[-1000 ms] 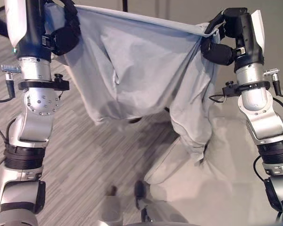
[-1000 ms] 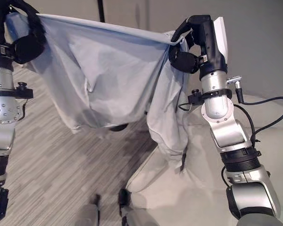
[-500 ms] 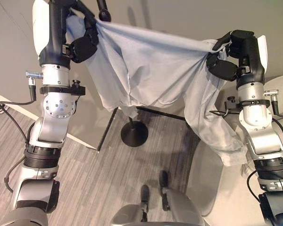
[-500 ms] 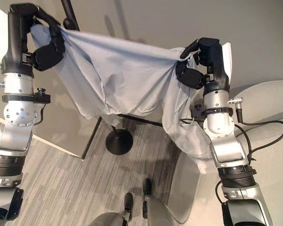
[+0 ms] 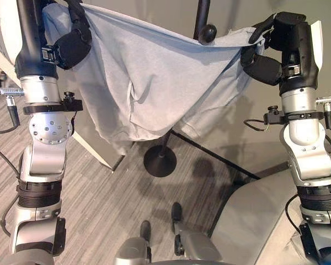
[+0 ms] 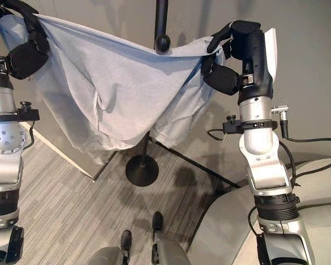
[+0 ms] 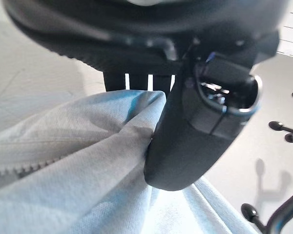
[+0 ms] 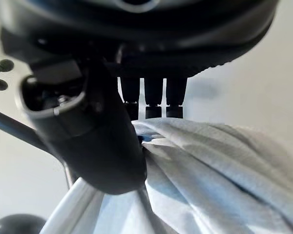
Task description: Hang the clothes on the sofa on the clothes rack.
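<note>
Grey plank floor (image 5: 99, 193) under a pale garment (image 5: 149, 83) stretched before the clothes rack (image 5: 201, 22).
Left hand (image 5: 71, 41) pinches one upper corner, right hand (image 5: 262, 58) pinches the other; the cloth sags between them, rack knob just above, sofa (image 5: 254, 221) at lower right.

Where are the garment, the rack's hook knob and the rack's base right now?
garment (image 5: 149, 77), left eye view, middle of the hanging cloth.
hook knob (image 6: 163, 43), right eye view, the knob's round end.
rack base (image 5: 159, 162), left eye view, the round black foot.
</note>
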Motion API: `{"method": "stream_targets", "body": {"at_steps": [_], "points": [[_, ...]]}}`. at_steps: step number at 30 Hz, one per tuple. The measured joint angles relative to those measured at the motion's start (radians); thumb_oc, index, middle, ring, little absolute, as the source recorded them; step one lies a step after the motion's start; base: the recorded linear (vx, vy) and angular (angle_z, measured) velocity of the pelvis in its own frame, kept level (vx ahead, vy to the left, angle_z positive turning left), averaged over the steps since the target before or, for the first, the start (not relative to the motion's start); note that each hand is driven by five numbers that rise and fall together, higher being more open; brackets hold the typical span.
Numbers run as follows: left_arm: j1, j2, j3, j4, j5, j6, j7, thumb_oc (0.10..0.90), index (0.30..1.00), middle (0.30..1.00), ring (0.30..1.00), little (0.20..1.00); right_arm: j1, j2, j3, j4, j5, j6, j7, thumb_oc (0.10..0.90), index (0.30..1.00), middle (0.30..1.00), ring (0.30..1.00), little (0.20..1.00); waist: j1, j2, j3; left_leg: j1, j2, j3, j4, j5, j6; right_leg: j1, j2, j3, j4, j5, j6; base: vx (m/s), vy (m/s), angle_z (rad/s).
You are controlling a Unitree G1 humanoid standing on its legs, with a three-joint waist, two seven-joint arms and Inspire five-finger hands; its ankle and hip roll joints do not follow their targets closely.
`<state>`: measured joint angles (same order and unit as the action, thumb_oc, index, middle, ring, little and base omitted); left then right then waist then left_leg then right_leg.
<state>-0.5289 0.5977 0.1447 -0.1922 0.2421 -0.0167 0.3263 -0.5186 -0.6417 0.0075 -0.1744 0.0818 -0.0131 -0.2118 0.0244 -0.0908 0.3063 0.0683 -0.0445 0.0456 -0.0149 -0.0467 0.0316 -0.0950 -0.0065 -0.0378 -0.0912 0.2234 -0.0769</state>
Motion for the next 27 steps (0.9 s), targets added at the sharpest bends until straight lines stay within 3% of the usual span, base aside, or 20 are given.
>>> {"method": "stream_targets", "body": {"at_steps": [2,9,11,15,24,27], "points": [[0.030,-0.011,0.013,-0.058,0.000,0.000,0.000,0.400,0.300,0.300,0.300,0.300,0.012,0.055,-0.026,-0.016,0.000,0.000,0.000,0.400,0.300,0.300,0.300,0.300,-0.001,0.004,0.000,0.024,0.008,0.004,-0.005,0.000,-0.007,0.020,0.008,0.000,0.000,0.000,0.000,-0.01,-0.014,-0.08],[0.059,-0.088,0.063,-0.217,-0.010,-0.022,-0.007,0.400,0.300,0.300,0.300,0.300,0.036,0.061,-0.101,-0.116,-0.072,-0.012,0.000,0.400,0.300,0.300,0.300,0.300,-0.001,0.030,-0.004,0.051,0.010,0.001,-0.054,0.008,-0.012,0.027,0.007,0.004,0.000,-0.034,0.044,0.00,-0.001,0.02],[0.061,-0.142,0.119,-0.251,-0.034,-0.023,-0.006,0.400,0.300,0.300,0.300,0.300,0.035,0.071,-0.174,-0.141,-0.077,-0.019,-0.017,0.400,0.300,0.300,0.300,0.300,-0.002,0.036,-0.005,0.049,0.012,0.001,-0.054,0.009,-0.015,0.027,0.008,0.004,0.000,-0.040,0.043,0.00,0.000,0.00],[0.060,-0.159,0.122,-0.321,-0.084,-0.054,-0.007,0.400,0.300,0.300,0.300,0.300,0.008,0.061,-0.237,-0.185,-0.096,-0.060,-0.068,0.400,0.300,0.300,0.300,0.300,-0.018,0.049,-0.013,0.050,0.020,0.001,-0.052,0.011,-0.021,0.029,0.017,0.004,0.000,-0.040,0.043,0.00,0.000,0.00],[0.060,-0.200,0.130,-0.379,-0.162,-0.116,-0.012,0.400,0.300,0.300,0.300,0.300,0.001,0.055,-0.295,-0.242,-0.114,-0.083,-0.107,0.400,0.300,0.300,0.300,0.300,-0.042,0.111,-0.063,0.054,0.031,0.006,-0.052,0.010,-0.026,0.031,0.030,0.011,0.000,-0.041,0.042,0.01,-0.008,-0.03],[0.059,-0.187,0.137,-0.358,-0.159,-0.126,-0.012,0.400,0.300,0.300,0.300,0.300,-0.002,0.035,-0.289,-0.221,-0.114,-0.095,-0.110,0.400,0.300,0.300,0.300,0.300,-0.053,0.109,-0.071,0.053,0.032,0.006,-0.051,0.012,-0.029,0.030,0.031,0.012,0.000,-0.041,0.043,0.00,0.000,0.00]]}}
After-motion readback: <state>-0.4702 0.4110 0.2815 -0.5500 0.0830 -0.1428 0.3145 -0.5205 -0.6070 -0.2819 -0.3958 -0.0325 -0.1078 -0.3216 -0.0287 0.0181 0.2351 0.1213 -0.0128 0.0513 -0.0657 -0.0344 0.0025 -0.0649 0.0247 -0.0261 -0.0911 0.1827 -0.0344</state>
